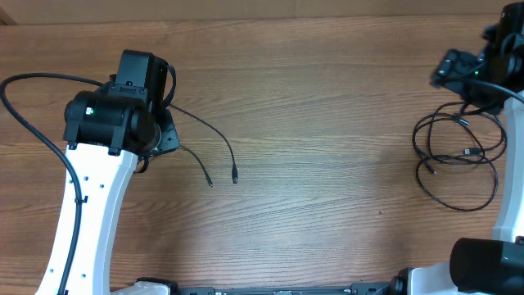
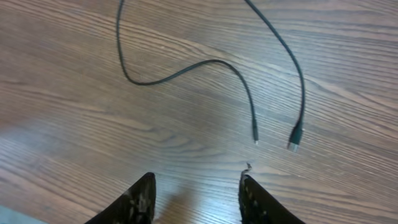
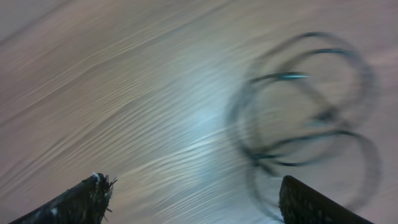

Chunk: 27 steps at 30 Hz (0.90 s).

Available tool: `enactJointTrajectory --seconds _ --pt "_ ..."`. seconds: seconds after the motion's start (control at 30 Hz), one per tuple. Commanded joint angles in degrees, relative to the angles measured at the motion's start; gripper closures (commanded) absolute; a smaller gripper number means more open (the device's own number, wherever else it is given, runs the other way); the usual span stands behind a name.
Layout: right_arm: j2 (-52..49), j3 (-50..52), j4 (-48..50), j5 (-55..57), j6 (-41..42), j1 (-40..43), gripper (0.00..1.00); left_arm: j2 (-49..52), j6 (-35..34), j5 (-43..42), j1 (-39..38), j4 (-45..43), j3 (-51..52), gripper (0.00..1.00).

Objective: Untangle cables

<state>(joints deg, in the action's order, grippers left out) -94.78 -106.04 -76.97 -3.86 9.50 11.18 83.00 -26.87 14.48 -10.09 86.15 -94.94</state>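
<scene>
Starting at the left of the overhead view, the left arm [image 1: 90,205] reaches up over the wooden table [image 1: 327,123], and its black wrist covers its own fingers, so from above their state is hidden. The left wrist camera settles it: the left gripper [image 2: 196,177] stands partly open, its two dark fingers apart at the bottom edge with only bare wood between them, holding nothing. Just beyond those fingers lies a loose cable [image 2: 302,93], thin and black, its two strands curving across the table and ending in small plugs [image 2: 295,138] that lie near each other; where the strands begin is cut off at the top of that view and tucked under the wrist in the overhead one, so whether they are one cord or two cannot be told. The middle of the table holds nothing else. Far to the right, a coil of cables [image 1: 471,153] lies in several overlapping loops on the wood, well apart from the loose cable; which loop passes over which is too fine to make out. The right arm [image 1: 491,49] sits beside the top of the coil, partly cut off by the frame edge. The right wrist view is badly blurred, yet it shows the right gripper [image 3: 193,180] spread wide and empty, the coil smeared ahead of it.
</scene>
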Motion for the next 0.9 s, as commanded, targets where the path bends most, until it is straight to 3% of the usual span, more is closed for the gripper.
enactJointTrajectory --seconds 0.0,0.27,0.5,0.67,0.87 --pt "0.35 0.17 -0.85 -13.92 -7.34 -3.19 0.12 -0.13 -1.44 2.91 0.33 1.57 0.07 0.55" --pt "0.35 0.2 -1.64 -11.52 -10.01 -11.5 0.08 1.66 -5.75 -0.33 6.32 3.43 3.93 0.36" --pt "0.35 0.24 -1.7 -8.63 -9.99 -12.61 0.06 1.88 -6.6 -9.81 15.41 -3.78 17.09 0.0" --pt "0.33 0.24 -1.81 -8.66 -9.99 -12.61 0.06 1.88 -10.67 -16.65 20.44 -12.11 26.1 0.01" --pt "0.33 0.24 -2.12 -8.66 -9.99 -12.63 0.06 1.9 -26.34 -20.76 23.45 -24.17 34.34 0.0"
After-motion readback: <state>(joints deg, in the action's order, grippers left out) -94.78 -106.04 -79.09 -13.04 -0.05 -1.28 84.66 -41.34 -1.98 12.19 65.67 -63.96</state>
